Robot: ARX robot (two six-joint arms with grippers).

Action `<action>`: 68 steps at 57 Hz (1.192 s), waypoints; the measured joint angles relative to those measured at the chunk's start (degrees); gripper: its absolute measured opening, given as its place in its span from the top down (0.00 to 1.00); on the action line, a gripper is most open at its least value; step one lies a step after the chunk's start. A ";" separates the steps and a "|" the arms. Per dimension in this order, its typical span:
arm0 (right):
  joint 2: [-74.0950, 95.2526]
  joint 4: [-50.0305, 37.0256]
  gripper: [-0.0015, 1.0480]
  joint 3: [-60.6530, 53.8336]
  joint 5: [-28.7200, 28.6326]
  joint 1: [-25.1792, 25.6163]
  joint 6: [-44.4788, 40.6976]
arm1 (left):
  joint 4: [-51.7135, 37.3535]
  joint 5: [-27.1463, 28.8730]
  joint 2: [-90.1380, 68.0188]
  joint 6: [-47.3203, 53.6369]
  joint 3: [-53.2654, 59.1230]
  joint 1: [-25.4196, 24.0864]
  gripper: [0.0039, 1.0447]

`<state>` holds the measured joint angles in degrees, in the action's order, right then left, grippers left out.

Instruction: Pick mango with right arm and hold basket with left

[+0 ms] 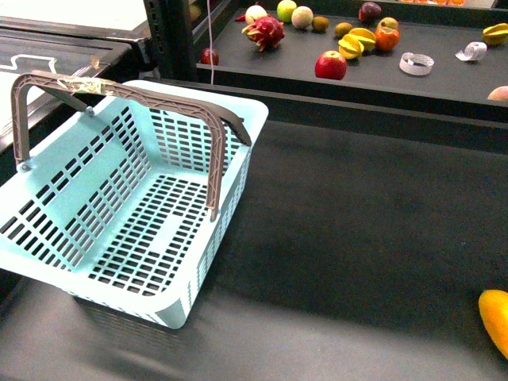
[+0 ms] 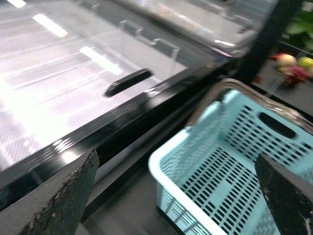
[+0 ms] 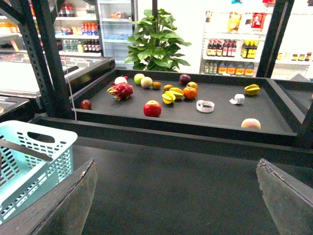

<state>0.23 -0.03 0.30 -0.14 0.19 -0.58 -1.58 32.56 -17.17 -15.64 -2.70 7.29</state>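
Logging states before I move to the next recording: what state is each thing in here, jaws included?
basket: upright on the dark counter, empty, handle raised, not held.
mango: lying on the counter, untouched, partly out of frame.
left gripper: jaws open, empty, facing the basket.
right gripper: jaws open, empty.

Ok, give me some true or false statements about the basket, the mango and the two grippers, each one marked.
The basket is empty. True.
The mango lies inside the basket. False: it lies on the dark table, off to the basket's right.
The right gripper is shut on a fruit. False: its jaws stand apart with nothing between them.
A red apple sits on the raised shelf behind the table. True.
The left gripper is open. True.
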 joint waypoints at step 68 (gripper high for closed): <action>0.00 0.00 0.08 0.00 -0.09 -0.02 0.00 | -33.51 -20.39 -102.29 -48.96 -56.85 3.78 0.08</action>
<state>0.23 -0.03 0.30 -0.23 0.16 -0.58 -35.09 12.16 -119.46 -64.60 -59.55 11.07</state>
